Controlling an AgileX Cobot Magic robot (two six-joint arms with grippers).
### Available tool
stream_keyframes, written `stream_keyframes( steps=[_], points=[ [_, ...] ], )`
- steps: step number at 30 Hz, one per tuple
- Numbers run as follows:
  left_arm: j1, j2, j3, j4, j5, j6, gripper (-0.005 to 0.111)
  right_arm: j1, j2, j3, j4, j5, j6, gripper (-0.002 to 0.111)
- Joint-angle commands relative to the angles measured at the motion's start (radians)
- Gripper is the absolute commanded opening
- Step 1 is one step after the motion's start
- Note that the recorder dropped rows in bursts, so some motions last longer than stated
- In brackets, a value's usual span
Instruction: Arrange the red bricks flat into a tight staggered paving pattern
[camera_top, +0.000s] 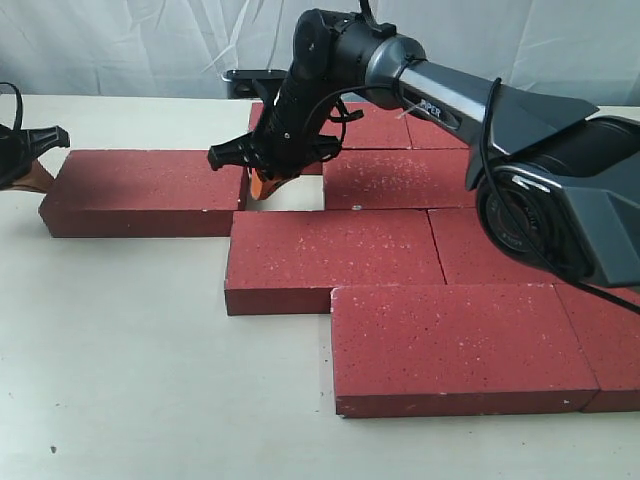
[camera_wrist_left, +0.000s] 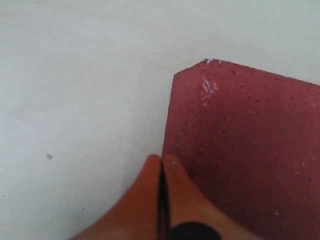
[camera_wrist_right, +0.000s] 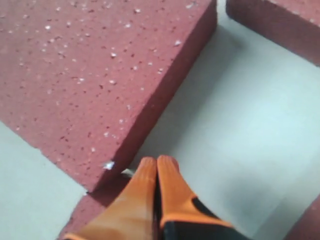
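Several dark-red bricks lie flat in staggered rows: a back brick (camera_top: 375, 128), a second-row brick (camera_top: 398, 178), a middle brick (camera_top: 330, 255) and a front brick (camera_top: 455, 345). One brick (camera_top: 140, 190) lies apart at the left, with a bare gap (camera_top: 295, 195) between it and the second-row brick. My right gripper (camera_top: 265, 187) is shut and empty, tips down in that gap beside the left brick's end (camera_wrist_right: 90, 75); its tips (camera_wrist_right: 157, 162) are above the table. My left gripper (camera_top: 35, 178) is shut and empty at that brick's far end, its tips (camera_wrist_left: 161, 160) against the brick's edge (camera_wrist_left: 240, 150).
More bricks (camera_top: 610, 340) fill the right side up to the view's edge. The right arm (camera_top: 450, 100) reaches across above the back rows. The pale table (camera_top: 120, 350) is bare at front left. A white curtain (camera_top: 130, 45) hangs behind.
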Motion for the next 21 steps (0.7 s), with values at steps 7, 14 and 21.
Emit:
stream_keyframes(
  steps=[7, 14, 21],
  points=[
    [0.002, -0.001, 0.001, 0.05, -0.032, -0.005, 0.0, 0.001, -0.01, -0.001, -0.089, -0.009, 0.063, -0.001],
    [-0.004, -0.001, 0.001, 0.05, -0.019, 0.005, 0.0, -0.016, -0.054, -0.001, -0.101, -0.023, 0.116, -0.001],
    [-0.018, -0.001, 0.001, 0.035, -0.009, 0.007, 0.0, -0.034, -0.064, -0.001, -0.085, -0.035, 0.116, -0.001]
  ],
)
